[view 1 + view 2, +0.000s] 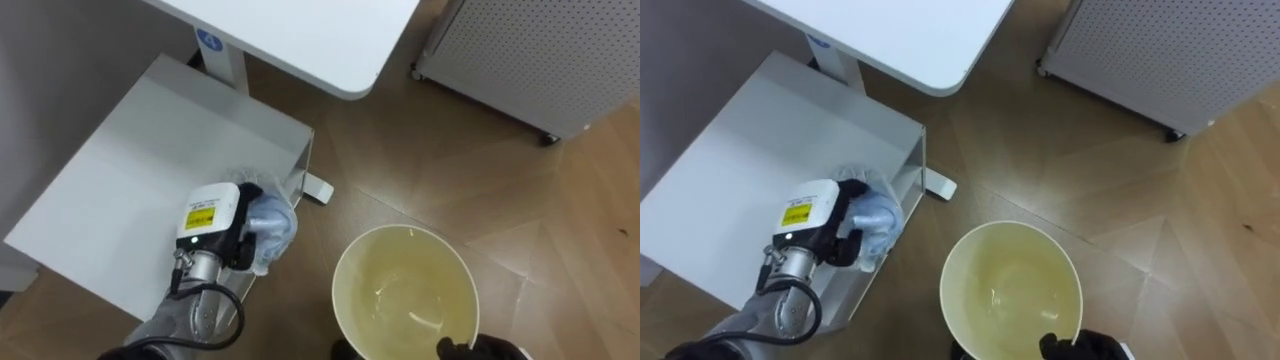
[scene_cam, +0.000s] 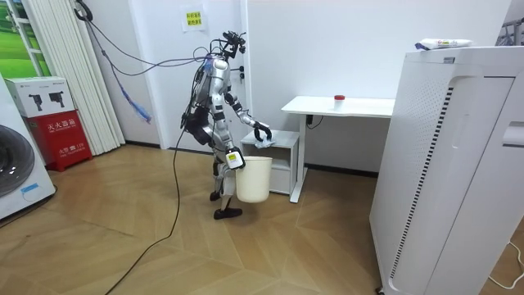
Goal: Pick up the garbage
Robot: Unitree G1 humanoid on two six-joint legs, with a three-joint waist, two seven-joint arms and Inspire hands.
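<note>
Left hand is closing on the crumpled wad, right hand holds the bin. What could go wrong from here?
1. The left hand is closing on the crumpled pale wad at the white cabinet's edge, aside from the cream bin; releasing now would probably miss.
2. Much of the wad bulges outside the fingers, so it might slip during the carry.
3. The right hand grips the bin at one rim spot; it could tilt.

The bin point(image 1: 405, 290) is coloured pale cream. Left of it, a pale blue wad point(image 1: 274, 226) lies between the closing fingers of the left hand point(image 1: 228, 222), which is black with a white back and a yellow label. The right hand point(image 1: 478, 349), at the bin's rim, is black. Beyond the bin, the shelf point(image 1: 140, 170) and desk point(image 1: 310, 35) are white, the panel point(image 1: 540, 50) is white and dotted, and the floor point(image 1: 420, 150) is brown and wood-grained.
</note>
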